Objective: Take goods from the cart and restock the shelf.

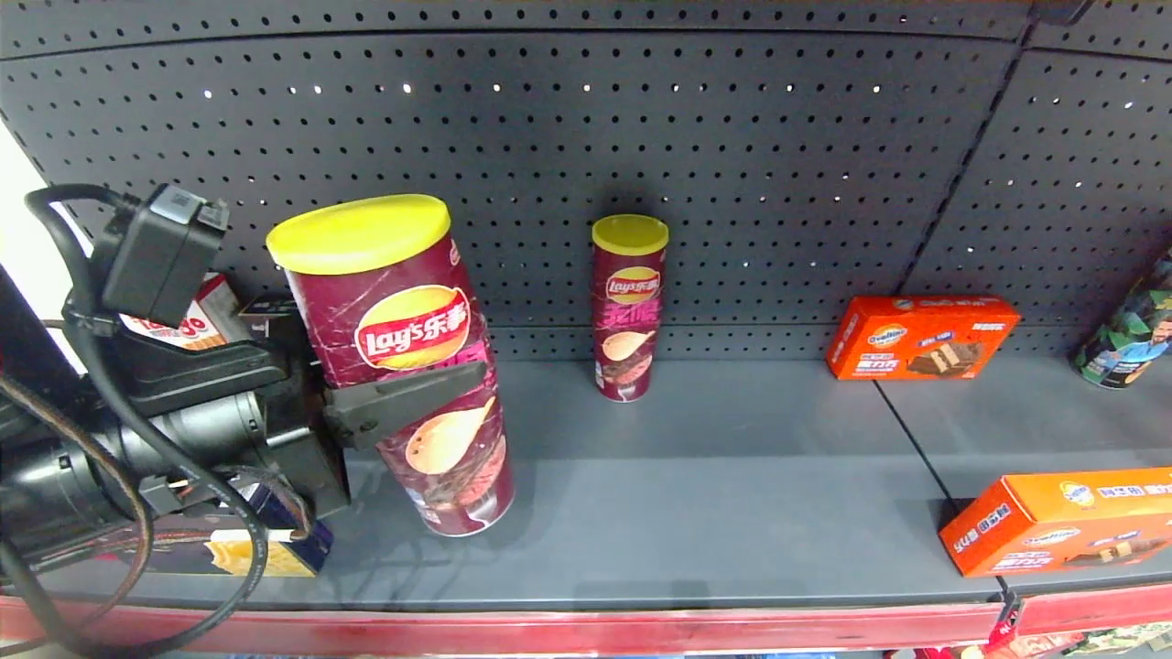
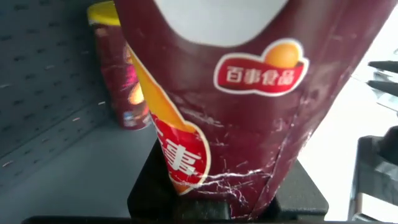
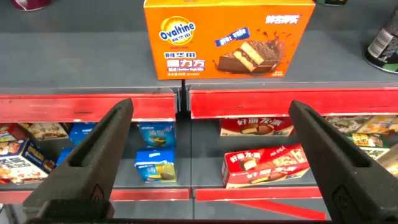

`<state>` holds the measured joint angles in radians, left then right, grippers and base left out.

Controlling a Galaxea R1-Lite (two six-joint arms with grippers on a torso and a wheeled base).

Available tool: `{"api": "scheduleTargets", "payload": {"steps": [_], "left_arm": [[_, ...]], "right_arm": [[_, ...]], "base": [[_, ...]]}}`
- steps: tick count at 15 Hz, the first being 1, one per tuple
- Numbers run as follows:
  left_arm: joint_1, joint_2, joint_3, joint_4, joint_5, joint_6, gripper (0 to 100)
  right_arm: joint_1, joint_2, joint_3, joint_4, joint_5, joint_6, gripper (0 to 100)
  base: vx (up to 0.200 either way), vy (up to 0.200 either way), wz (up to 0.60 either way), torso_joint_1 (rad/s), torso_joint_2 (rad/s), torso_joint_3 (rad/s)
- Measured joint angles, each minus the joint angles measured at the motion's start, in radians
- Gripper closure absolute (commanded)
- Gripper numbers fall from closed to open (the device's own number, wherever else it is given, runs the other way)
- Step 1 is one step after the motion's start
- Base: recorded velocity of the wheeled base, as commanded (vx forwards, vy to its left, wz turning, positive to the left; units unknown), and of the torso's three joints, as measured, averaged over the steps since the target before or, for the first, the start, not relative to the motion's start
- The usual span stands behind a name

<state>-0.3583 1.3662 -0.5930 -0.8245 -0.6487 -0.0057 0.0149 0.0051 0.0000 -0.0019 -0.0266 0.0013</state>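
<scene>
Left claw [image 1: 417, 395] grips tilted chip can [image 1: 389, 302] midway.

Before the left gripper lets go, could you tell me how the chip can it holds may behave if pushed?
Tall and narrow, the held chip can probably tips if nudged high. Lying down, it would likely roll along the shelf. Its scuffed, creased wrap hints it could dent.

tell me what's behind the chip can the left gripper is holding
The dark pegboard back panel, with a second chip can standing before it, off to the right. The held can and left gripper cover the shelf stretch directly behind; a red-and-white box peeks out there.
</scene>
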Motion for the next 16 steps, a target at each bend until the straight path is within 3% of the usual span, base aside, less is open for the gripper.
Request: {"api": "scheduleTargets", "payload": {"steps": [4, 8, 13, 16], "left_arm": [[0.029, -0.023, 0.006, 0.0, 0.003, -0.024, 100], [0.032, -0.038, 0.034, 0.002, 0.007, -0.024, 100], [0.032, -0.05, 0.054, -0.002, 0.008, -0.023, 100], [0.031, -0.055, 0.057, -0.002, 0.003, -0.023, 100]], "right_arm": [[0.009, 0.022, -0.03, 0.0, 0.066, 0.0, 0], [0.037, 0.26, -0.273, 0.0, 0.125, 0.055, 0], [0.247, 0.614, -0.406, -0.136, 0.185, 0.041, 0], [0.297, 0.785, -0.464, -0.177, 0.184, 0.039, 0]], "base": [[0.0, 0.0, 0.0, 0.0, 0.0, 0.0], [0.0, 0.0, 0.0, 0.0, 0.0, 0.0], [0.0, 0.0, 0.0, 0.0, 0.0, 0.0], [0.0, 0.0, 0.0, 0.0, 0.0, 0.0]]}}
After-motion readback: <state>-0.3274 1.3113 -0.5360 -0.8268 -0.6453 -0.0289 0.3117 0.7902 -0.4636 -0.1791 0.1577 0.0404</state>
